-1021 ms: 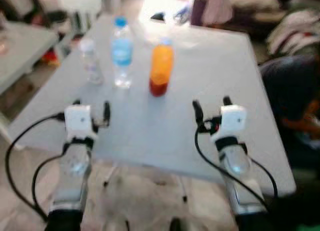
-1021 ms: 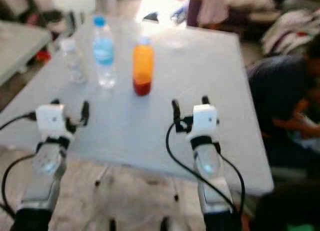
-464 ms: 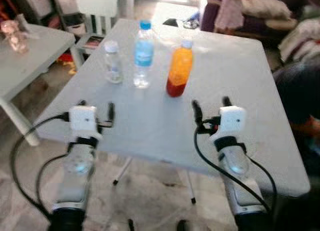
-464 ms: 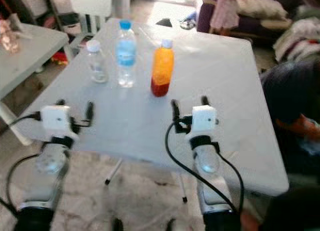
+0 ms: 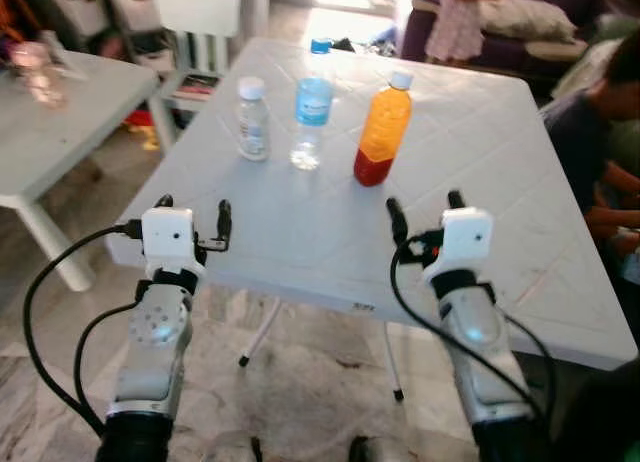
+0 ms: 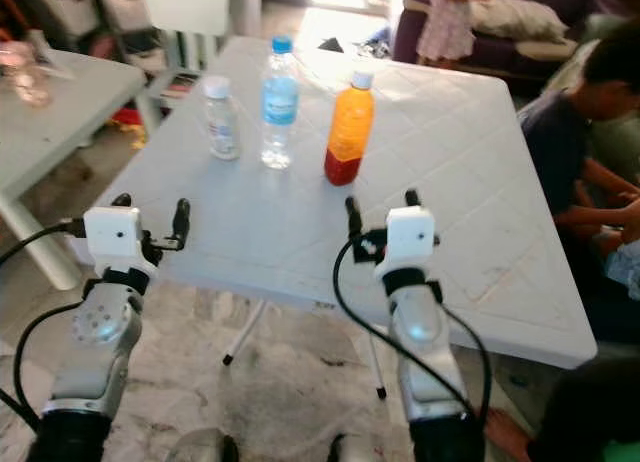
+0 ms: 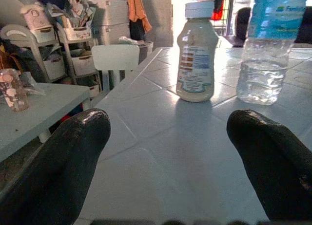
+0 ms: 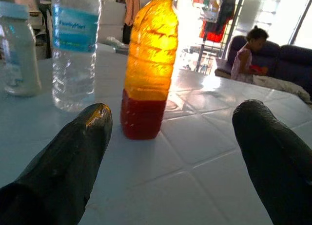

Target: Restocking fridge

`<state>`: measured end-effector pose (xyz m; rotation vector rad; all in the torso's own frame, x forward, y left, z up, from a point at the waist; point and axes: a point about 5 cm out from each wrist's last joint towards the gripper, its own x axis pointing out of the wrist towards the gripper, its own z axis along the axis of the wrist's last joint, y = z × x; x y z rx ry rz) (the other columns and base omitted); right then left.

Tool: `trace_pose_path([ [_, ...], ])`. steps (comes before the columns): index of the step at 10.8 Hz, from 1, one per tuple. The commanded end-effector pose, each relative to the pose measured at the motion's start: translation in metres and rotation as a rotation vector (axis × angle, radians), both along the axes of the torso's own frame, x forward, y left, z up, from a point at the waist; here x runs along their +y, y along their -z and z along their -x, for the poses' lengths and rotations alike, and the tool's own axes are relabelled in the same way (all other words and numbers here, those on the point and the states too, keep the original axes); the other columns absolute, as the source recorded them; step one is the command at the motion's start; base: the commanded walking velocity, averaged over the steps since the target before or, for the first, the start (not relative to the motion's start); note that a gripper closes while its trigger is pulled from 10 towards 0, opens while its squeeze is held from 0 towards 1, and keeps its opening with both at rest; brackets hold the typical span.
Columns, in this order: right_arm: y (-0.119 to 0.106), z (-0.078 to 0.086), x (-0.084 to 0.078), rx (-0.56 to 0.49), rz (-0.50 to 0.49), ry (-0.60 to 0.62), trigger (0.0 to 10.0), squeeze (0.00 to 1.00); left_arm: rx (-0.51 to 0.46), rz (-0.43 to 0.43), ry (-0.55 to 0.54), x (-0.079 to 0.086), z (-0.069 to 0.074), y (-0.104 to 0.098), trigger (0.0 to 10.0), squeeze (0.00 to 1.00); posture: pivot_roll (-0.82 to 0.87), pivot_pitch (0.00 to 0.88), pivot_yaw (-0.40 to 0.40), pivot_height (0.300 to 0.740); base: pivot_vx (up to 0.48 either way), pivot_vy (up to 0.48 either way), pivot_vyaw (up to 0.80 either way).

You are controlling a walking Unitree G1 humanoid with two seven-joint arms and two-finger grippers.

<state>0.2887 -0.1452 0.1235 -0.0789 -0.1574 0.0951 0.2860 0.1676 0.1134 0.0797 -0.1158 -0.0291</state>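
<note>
Facing full orange-and-red plastic juice bottle (image 8: 148, 64): probably heavy, slick; grasp mid-body. Right gripper (image 5: 424, 210) and left gripper (image 5: 193, 211) spread wide, empty.

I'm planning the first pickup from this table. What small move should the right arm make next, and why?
Probably ease the right gripper forward toward the orange bottle. Its fingers are open and empty above the near part of the white table, and the right wrist view shows that bottle upright, almost straight ahead between them, nearer than the water bottle.

Orange-and-red juice bottle (image 5: 382, 128), blue-labelled water bottle (image 5: 311, 113), white table (image 5: 480, 182).
</note>
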Motion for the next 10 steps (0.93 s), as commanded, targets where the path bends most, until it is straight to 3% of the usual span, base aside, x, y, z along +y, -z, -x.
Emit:
trace_pose_path([
  [1,-0.003,-0.004,-0.013,-0.014,0.017,0.039,10.0,0.00,0.006,-0.008,0.018,-0.006,0.001,0.002,10.0,0.00,0.11,0.058,-0.046,0.740,0.000,0.000,0.00],
  [5,-0.033,-0.030,-0.028,-0.085,0.021,0.027,10.0,0.00,0.005,-0.021,-0.010,0.000,0.002,-0.001,10.0,0.00,0.12,0.082,-0.032,0.740,0.000,0.000,0.00],
  [10,-0.094,-0.065,-0.019,-0.240,0.024,-0.107,10.0,0.00,-0.018,-0.071,-0.074,0.018,0.005,-0.012,10.0,0.00,0.18,0.104,-0.010,0.740,0.000,0.000,0.00],
])
